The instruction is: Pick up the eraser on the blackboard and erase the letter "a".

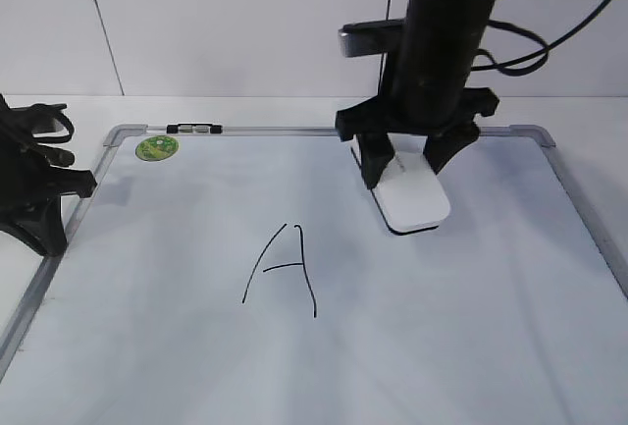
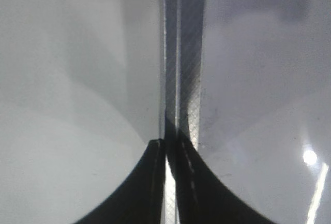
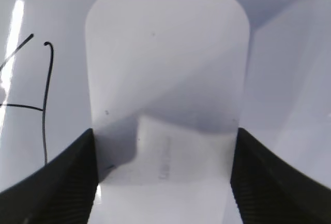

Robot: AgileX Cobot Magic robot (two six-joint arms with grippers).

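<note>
Exterior view: the right tool (image 1: 410, 165) straddles the white rounded-rectangular plastic eraser (image 1: 416, 199), which lies on the large white dry-erase blackboard with its silver-grey frame (image 1: 294, 132). A tall black marker capital "A" (image 1: 285, 268) sits to the eraser's left and nearer the camera; no lowercase "a" shows. The left tool (image 1: 44, 204) rests at the board's left edge, well apart.

Left wrist view: the left tool (image 2: 170, 182) is closed on nothing, above the frame.

Right wrist view: the jaws touch both long sides of the eraser (image 3: 165, 79), its long axis running straight ahead, marker strokes to its left.
</note>
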